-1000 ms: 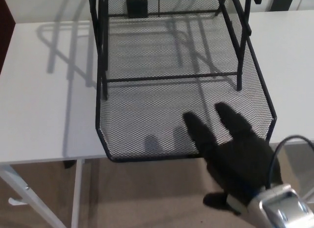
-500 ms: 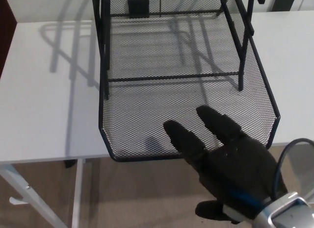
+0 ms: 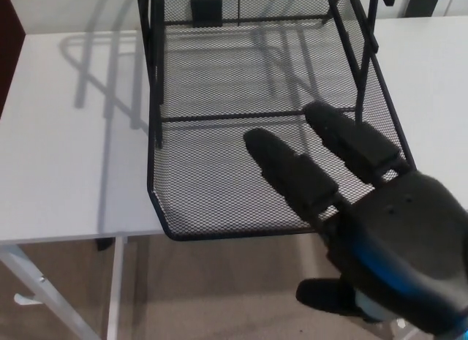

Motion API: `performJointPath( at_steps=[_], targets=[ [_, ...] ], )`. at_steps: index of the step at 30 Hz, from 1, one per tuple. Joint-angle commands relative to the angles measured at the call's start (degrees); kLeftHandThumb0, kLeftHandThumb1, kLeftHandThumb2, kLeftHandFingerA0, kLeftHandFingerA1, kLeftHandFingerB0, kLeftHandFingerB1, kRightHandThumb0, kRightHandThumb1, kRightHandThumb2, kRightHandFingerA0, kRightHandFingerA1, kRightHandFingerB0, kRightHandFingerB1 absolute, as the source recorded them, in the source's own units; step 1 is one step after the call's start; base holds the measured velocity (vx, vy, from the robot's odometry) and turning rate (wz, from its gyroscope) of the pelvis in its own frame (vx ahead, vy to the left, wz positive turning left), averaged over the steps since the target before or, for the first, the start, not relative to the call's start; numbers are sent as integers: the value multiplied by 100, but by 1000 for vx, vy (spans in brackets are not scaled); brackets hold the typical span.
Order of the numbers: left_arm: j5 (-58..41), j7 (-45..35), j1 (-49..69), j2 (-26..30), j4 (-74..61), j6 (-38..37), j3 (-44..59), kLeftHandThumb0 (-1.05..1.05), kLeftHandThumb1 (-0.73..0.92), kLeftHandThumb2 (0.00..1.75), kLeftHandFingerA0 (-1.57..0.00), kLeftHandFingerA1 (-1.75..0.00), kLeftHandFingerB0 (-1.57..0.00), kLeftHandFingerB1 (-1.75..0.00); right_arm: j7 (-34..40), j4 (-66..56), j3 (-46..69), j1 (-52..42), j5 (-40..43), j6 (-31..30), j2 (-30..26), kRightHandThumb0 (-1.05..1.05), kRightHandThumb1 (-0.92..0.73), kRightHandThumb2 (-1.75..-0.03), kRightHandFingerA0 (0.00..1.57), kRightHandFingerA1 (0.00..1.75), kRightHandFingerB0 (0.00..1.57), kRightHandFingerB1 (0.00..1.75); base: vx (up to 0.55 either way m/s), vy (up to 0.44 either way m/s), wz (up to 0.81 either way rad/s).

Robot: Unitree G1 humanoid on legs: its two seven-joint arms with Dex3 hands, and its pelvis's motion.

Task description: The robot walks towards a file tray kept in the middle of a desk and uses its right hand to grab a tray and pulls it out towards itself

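The tray already juts past the surface edge, and the right hand hovers above it, fingers apart, holding nothing.

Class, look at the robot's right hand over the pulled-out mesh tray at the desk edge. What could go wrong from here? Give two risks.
1. The tray already sticks out past the desk edge; pulling further could tip it off.
2. The right hand is open, with fingers above the mesh and the thumb below the rim; a loose grip might slip, or drag the whole rack forward.
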State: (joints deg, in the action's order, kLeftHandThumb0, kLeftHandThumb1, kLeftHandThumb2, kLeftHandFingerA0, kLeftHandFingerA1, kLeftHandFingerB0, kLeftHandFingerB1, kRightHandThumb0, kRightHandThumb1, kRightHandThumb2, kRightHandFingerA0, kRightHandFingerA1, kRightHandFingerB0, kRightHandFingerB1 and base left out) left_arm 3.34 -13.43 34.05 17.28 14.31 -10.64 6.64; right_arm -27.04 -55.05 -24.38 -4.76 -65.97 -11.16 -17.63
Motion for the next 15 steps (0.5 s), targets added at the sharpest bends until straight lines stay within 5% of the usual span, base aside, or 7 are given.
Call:
performJointPath(
  at_steps=[1,6,7,11,13,14,15],
  targets=[
    [-65,-83,-49,133,100,93,56,-21,62,58,-59,-55,-39,-43,801,-495,4075,809,7493,1828,-586,-60,-75,-68,98,164,81,141,0,0,0],
    [90,37,-104,126,300,-30,-11,-19,62,58,-62,-55,-40,-43,1565,-495,4319,916,8400,1889,-681,-67,-84,-66,88,175,67,173,0,0,0],
    [75,18,-113,116,333,-32,-19,-19,62,58,-62,-56,-40,-43,1603,-495,4729,849,8783,1829,-1045,-80,-64,-98,111,148,85,134,0,0,0],
    [6,-67,-133,140,383,-6,3,-20,62,58,-62,-56,-38,-43,1738,-495,5251,256,10529,1945,-1827,-67,-75,-67,89,175,80,160,0,0,0],
    [48,-37,-155,160,311,103,-2,-21,62,58,-65,-56,-38,-43,2290,-495,5926,-1514,10640,2745,-1833,-74,-72,-62,88,108,88,88,0,0,0],
    [33,-55,-130,162,271,101,4,-20,62,58,-65,-58,-39,-43,2326,-495,6775,-2705,10724,2955,-1744,-78,-58,-94,86,99,82,89,0,0,0],
    [29,-75,-153,173,324,84,0,-22,62,58,-63,-57,-39,-43,2326,-495,6787,-2874,10731,3151,-1570,-63,-79,-64,79,94,74,78,0,0,0]
  ],
)
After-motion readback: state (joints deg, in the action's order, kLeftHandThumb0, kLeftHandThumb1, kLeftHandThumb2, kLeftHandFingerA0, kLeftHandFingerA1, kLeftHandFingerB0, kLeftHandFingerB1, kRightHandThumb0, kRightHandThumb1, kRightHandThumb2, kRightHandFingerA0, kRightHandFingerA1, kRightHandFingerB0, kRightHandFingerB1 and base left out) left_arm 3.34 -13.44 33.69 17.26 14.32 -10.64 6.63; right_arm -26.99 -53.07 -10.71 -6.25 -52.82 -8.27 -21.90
